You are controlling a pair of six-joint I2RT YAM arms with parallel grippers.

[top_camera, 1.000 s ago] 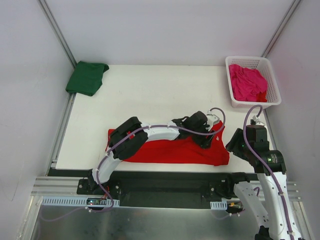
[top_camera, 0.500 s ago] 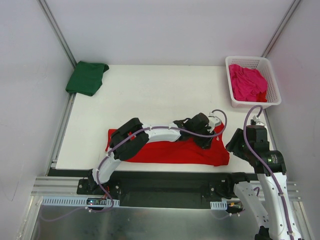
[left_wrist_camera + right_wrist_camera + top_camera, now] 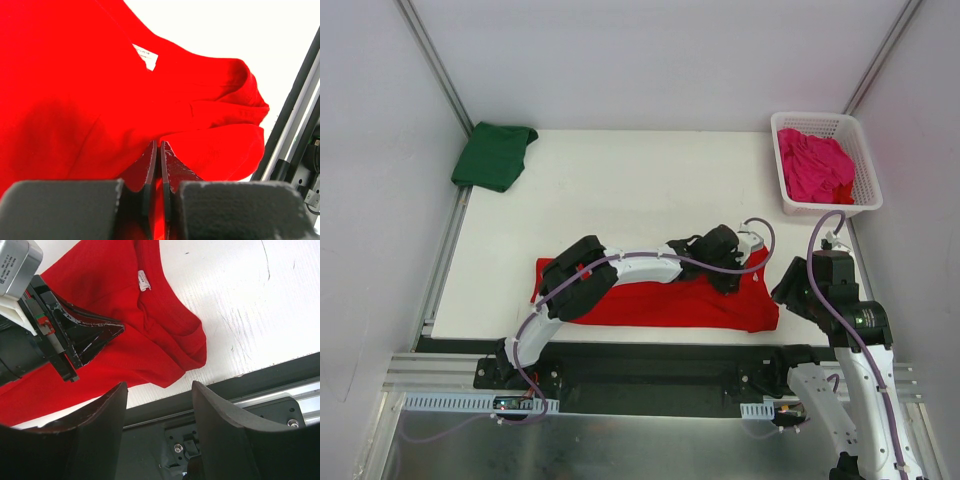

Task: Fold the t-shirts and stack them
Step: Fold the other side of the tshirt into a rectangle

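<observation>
The left gripper (image 3: 159, 145) has its jaws pressed together, with a thin pinch of the red t-shirt (image 3: 660, 300) caught between them. It bites near the neck opening at the shirt's right end, not far from the white label (image 3: 145, 56). From there the cloth could probably be drawn across itself for another fold. The left arm reaches low over the garment to get there, so much of the shirt's middle lies under it.

The right gripper (image 3: 159, 390) hangs above the shirt's near right corner with its jaws well apart and nothing between them. It seems to be waiting to take that corner or simply keeping clear.

The red t-shirt lies as a long band on the table (image 3: 620, 190), close to the near edge. Its right end stops just short of the dark rail (image 3: 260, 375), so there is little slack on that side. Open room lies toward the far side.

The green t-shirt (image 3: 493, 155) sits folded at the far left corner, well apart. The pink t-shirt (image 3: 815, 165) lies crumpled in the basket (image 3: 868, 190) at the far right.
</observation>
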